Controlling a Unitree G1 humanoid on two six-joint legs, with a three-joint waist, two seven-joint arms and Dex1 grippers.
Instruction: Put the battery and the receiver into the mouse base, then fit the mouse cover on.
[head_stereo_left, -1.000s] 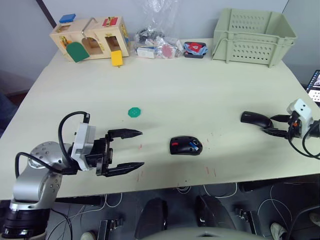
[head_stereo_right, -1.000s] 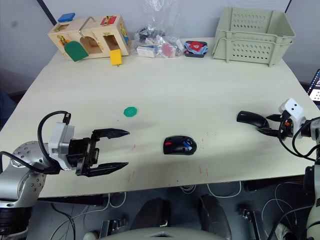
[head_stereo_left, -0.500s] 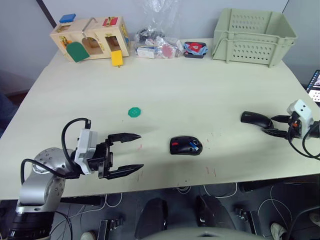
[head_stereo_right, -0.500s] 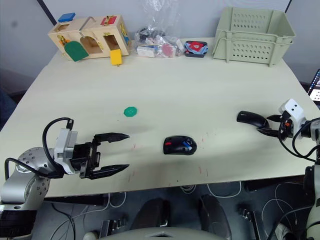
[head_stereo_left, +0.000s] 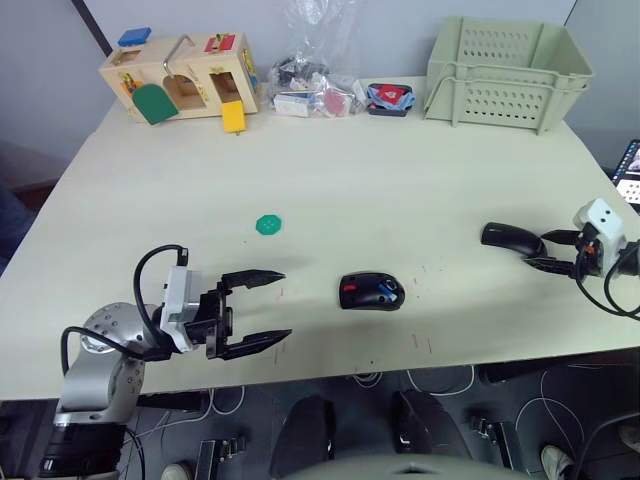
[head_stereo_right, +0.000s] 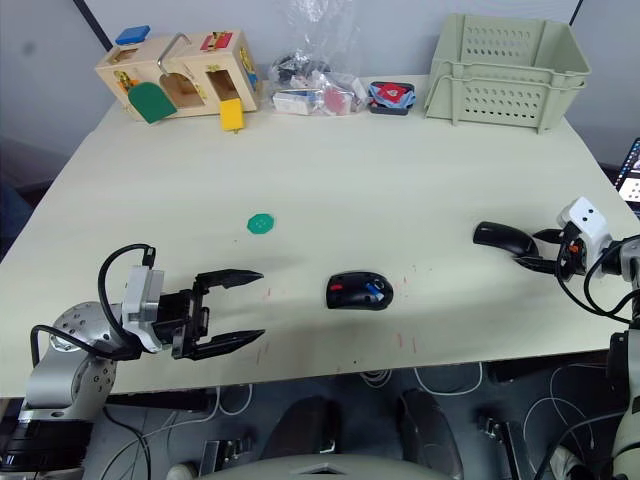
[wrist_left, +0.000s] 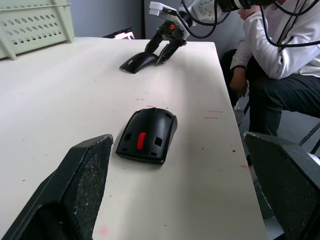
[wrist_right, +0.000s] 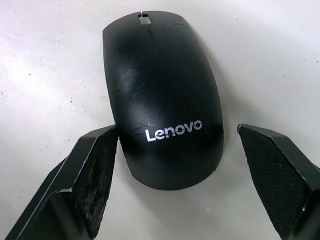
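Looked like the battery (head_stereo_left: 384, 293) was already sitting in the mouse base (head_stereo_left: 371, 291), a bit of blue and white next to the red patch, though I couldn't tell if the receiver was in there too. The base sat near the desk's (head_stereo_left: 400, 190) front edge, around the middle. The mouse cover (wrist_right: 162, 97) was still off, lying near the right edge, so fitting it was what's left. The right gripper (wrist_right: 175, 180) had its fingers spread on either side of the cover's rear end, one finger (wrist_right: 95, 175) about touching it. The left gripper (head_stereo_left: 262, 309) hung wide open near the front edge, well apart from the base and pointing at it.
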